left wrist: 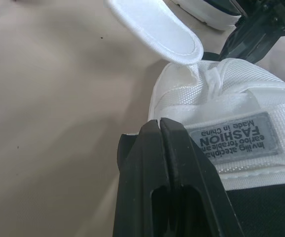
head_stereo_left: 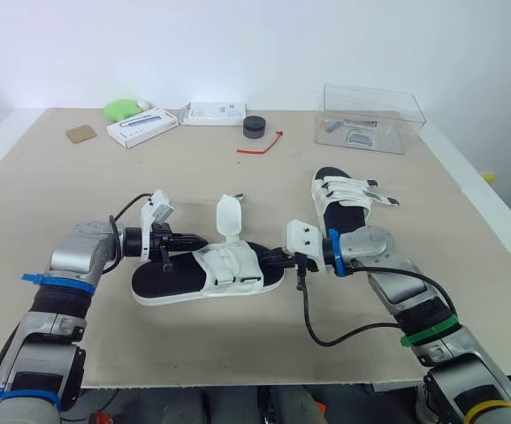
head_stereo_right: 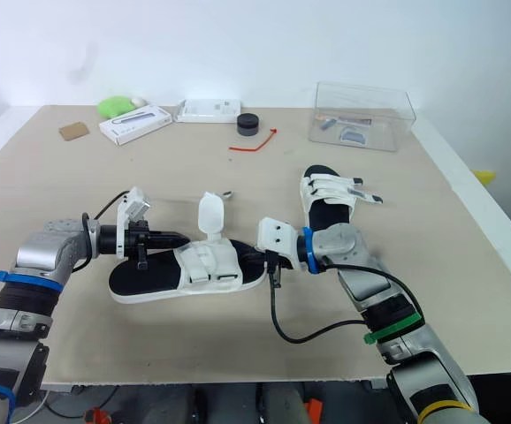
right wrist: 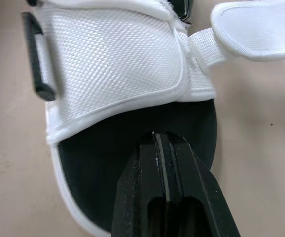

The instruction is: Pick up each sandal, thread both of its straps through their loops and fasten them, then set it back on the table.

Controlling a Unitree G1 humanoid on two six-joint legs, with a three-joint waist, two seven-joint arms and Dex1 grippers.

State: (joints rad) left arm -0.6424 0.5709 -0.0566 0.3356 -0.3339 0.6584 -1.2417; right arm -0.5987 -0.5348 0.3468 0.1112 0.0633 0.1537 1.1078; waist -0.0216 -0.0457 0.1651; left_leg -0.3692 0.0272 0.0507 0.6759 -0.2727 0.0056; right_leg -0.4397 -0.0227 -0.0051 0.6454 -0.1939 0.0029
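Observation:
A sandal [head_stereo_left: 171, 281] with a black footbed and white straps lies flat on the table between my two grippers. One of its straps [head_stereo_left: 228, 217] stands up loose; the other [left wrist: 241, 143], with a grey label, lies across the foot. A black loop [right wrist: 37, 61] sits at the side of the strap band. My left gripper [head_stereo_left: 201, 239] is shut, its tips against the edge of the white band [left wrist: 182, 94]. My right gripper [head_stereo_left: 271, 258] is shut too, its tips resting over the black footbed [right wrist: 108, 158] at the other end. A second sandal [head_stereo_left: 342, 200] lies to the right, farther back.
A clear plastic box [head_stereo_left: 372, 117] stands at the back right. A black round puck [head_stereo_left: 254, 127], a red cord [head_stereo_left: 263, 146], two white boxes [head_stereo_left: 142, 126] [head_stereo_left: 213, 113], a green object [head_stereo_left: 121, 109] and a brown card [head_stereo_left: 81, 133] lie along the back.

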